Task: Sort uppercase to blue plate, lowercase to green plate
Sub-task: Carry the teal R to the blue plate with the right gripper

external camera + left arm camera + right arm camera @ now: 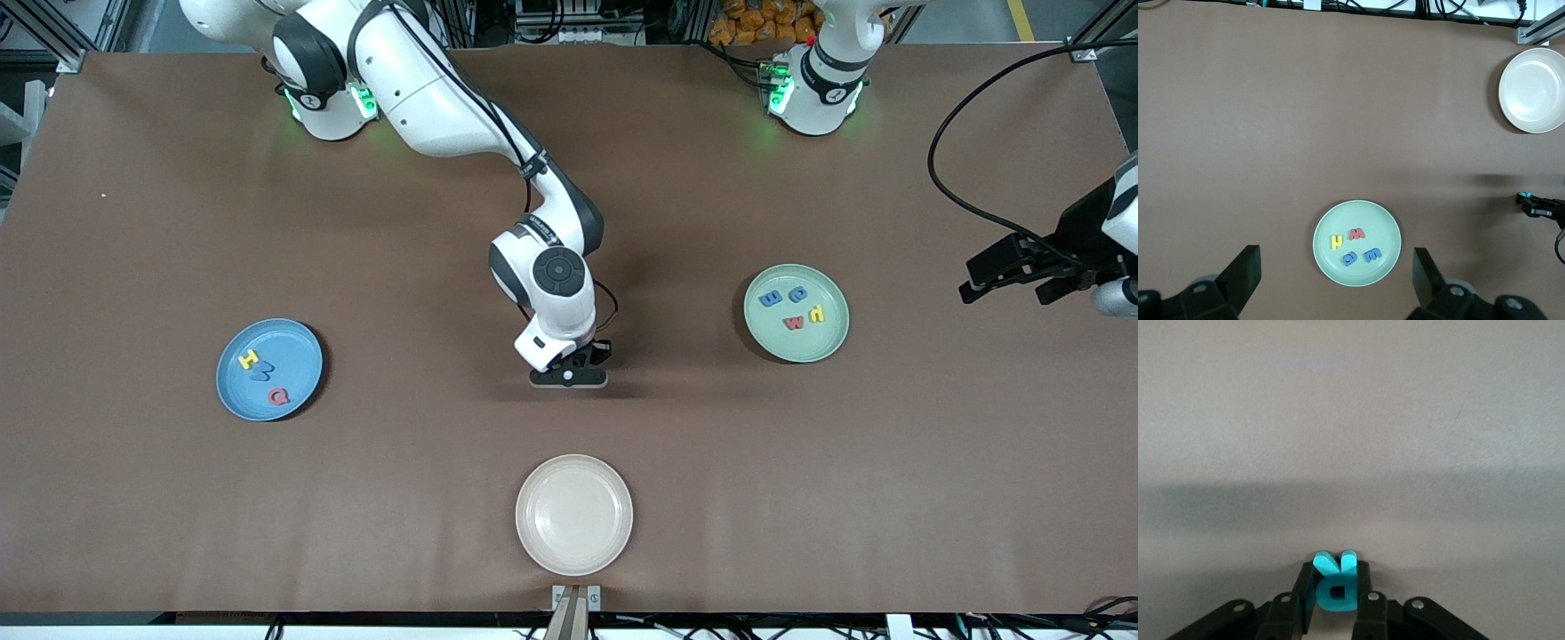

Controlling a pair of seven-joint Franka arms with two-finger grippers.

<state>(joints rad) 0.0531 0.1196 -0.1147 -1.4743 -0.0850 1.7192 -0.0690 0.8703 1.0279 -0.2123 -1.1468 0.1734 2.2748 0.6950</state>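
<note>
Gripping teal R (1333,583) legs outward

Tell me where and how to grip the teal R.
Grip the teal R by its side edges, coming straight down from above: it is narrow enough to fit between the fingers. The right gripper, low over the table's middle, is shut on its side edges that way, legs poking out past the fingertips. The left gripper waits open above the green plate.

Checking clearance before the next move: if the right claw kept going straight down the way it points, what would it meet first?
Probably just the bare table. The right claw, shut on the teal R, points down at brown tabletop between the plates, nothing else under it.
</note>
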